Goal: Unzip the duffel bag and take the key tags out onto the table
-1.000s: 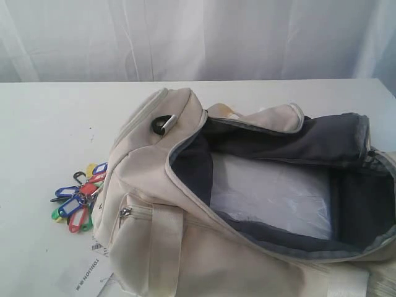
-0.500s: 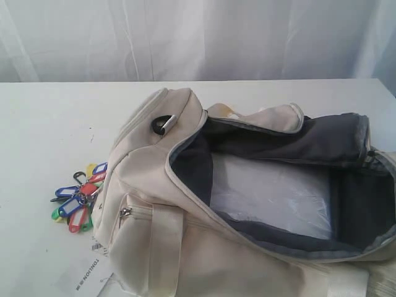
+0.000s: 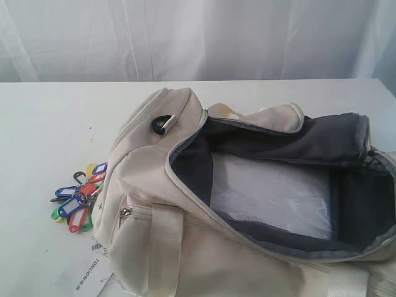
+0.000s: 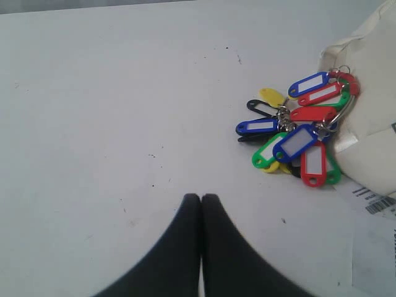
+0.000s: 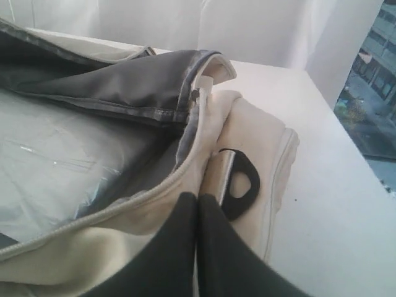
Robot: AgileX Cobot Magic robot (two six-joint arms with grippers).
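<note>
Evidently unzipped cream duffel bag [image 3: 210, 260]; glossy key tags [image 4: 298, 131] on table [image 4: 93, 124]; both end effectors [image 4: 200, 198] [image 5: 198, 198] closed, empty.

duffel bag [image 3: 216, 260]: cream woven cloth, matt, a little crumpled from here.
strap [image 3: 166, 247]: satin-like webbing with a soft sheen.
lining [image 3: 291, 145]: dark grey cloth, smooth, faintly shiny along the folds.
D-ring [image 5: 238, 182]: black and smooth, looks like plastic, slight gloss.
zip pull [image 3: 125, 212]: small, silvery metal.
clear sheet [image 3: 272, 192]: thin see-through plastic, glossy, creased.
key tags [image 4: 296, 142]: hard coloured plastic, glossy, with matt white windows.
rings [image 4: 283, 114]: bright metal wire.
paper label [image 3: 86, 272]: flat white paper, matt, black print.
counter [image 3: 49, 124]: white, smooth, matt, a few dark specks.
curtain [image 3: 185, 37]: thin white cloth, softly pleated.
</note>
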